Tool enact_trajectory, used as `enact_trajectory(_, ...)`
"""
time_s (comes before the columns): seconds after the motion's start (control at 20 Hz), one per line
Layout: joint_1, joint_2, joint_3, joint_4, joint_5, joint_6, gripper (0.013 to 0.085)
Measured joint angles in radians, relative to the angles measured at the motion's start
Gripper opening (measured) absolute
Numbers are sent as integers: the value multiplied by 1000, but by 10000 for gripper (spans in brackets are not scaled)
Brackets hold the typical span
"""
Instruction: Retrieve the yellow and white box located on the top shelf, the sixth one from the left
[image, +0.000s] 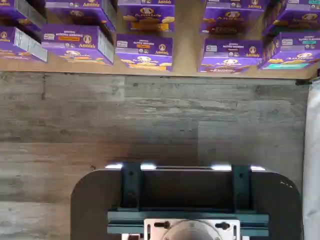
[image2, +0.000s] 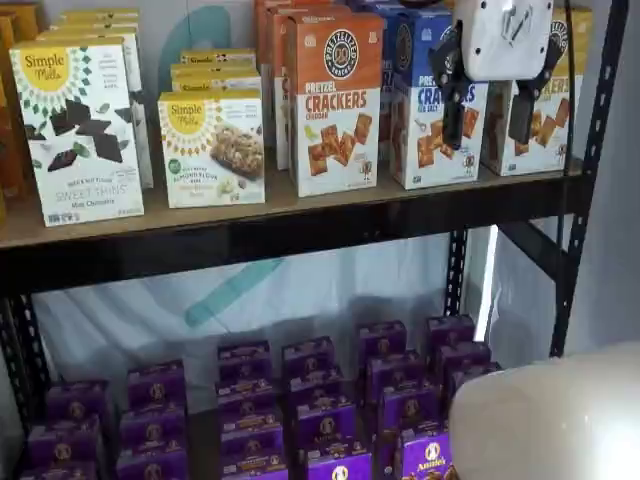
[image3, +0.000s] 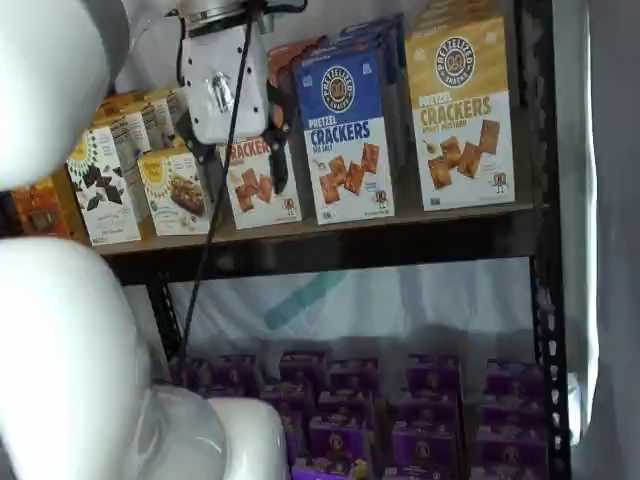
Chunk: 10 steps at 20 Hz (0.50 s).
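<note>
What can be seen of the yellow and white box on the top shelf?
The yellow and white box is a tall cardboard carton with a yellow upper band, a round dark logo, the word CRACKERS, and a white lower half showing square brown crackers. It stands upright at the right end of the top shelf, beside the blue-topped box. The gripper partly hides it in one shelf view, fingers open, not holding it.

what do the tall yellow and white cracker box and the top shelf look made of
The tall yellow and white cracker box looks like printed cardboard: flat faces, crisp folded edges, slight sheen. The top shelf appears to be a tan wooden board with a dark brown front rail, on black uprights, probably metal.
</note>
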Motion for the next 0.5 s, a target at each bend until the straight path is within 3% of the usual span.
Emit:
enact_trajectory(0.1,-63,-10,10,67,-13,-32,850)
enact_trajectory(0.2,-82,-15,14,91,-20,-44,850)
enact_trajectory(0.4,-74,-16,17,75,-29,-45,850)
enact_trajectory(0.5,-51,-21,22,32,-46,-41,850)
